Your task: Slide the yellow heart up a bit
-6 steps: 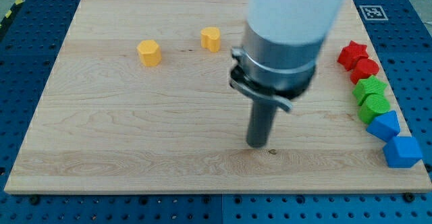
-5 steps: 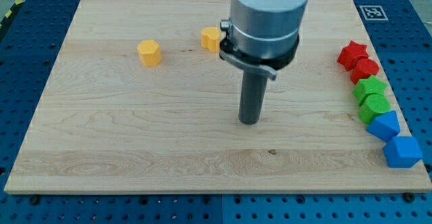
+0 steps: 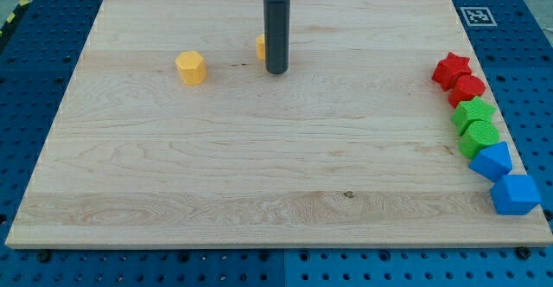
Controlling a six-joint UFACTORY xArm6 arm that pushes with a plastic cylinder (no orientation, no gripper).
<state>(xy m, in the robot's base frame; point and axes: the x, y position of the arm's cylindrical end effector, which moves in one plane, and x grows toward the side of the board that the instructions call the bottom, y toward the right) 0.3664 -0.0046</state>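
Up at twelve o'clock on the tabletop (image 3: 173,175), my tip (image 3: 276,71) sits just beside the yellow heart (image 3: 260,47), covering most of it, possibly touching. No jaws on this rod. At nine o'clock from it, apart, sits the yellow hexagon block (image 3: 191,66).

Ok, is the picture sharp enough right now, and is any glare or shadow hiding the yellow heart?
Camera view: sharp and evenly lit, no glare on the wooden board. My tip throws only a faint shadow. The rod, not the lighting, covers most of the yellow heart, leaving a sliver at its left. The yellow hexagonal block and the red, green and blue blocks at the right edge read crisply.
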